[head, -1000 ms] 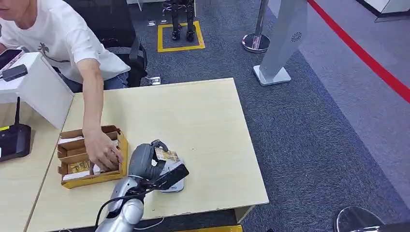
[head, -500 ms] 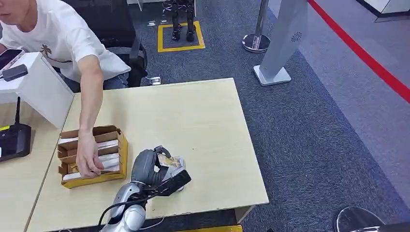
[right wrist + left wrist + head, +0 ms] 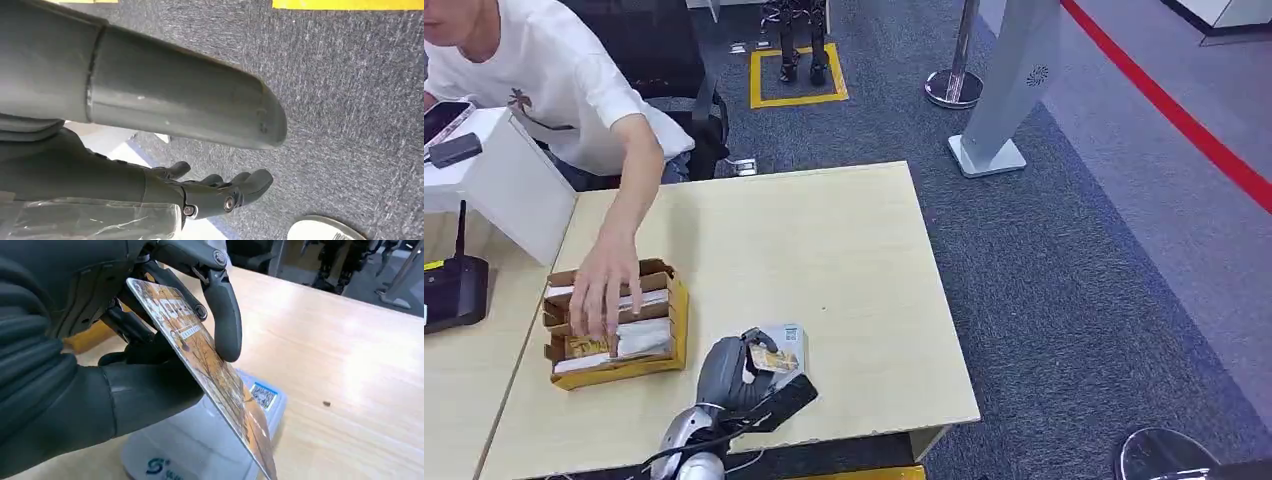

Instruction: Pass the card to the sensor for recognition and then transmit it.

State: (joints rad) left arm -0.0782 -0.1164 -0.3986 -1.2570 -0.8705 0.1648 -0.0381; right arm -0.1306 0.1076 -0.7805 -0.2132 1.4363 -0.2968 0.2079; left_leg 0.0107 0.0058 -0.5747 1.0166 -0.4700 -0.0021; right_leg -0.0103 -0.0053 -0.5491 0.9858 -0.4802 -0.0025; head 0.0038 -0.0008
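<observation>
While left hand (image 3: 150, 340) pinches, orange-brown printed card (image 3: 210, 365)

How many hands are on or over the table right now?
2: the robot's left hand holding the card over the sensor; a person's hand in the box.

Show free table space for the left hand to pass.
Bare table beyond the sensor, out to the far and right edges. Crowded near side: left hand holds card over sensor; person's hand in the box.
</observation>
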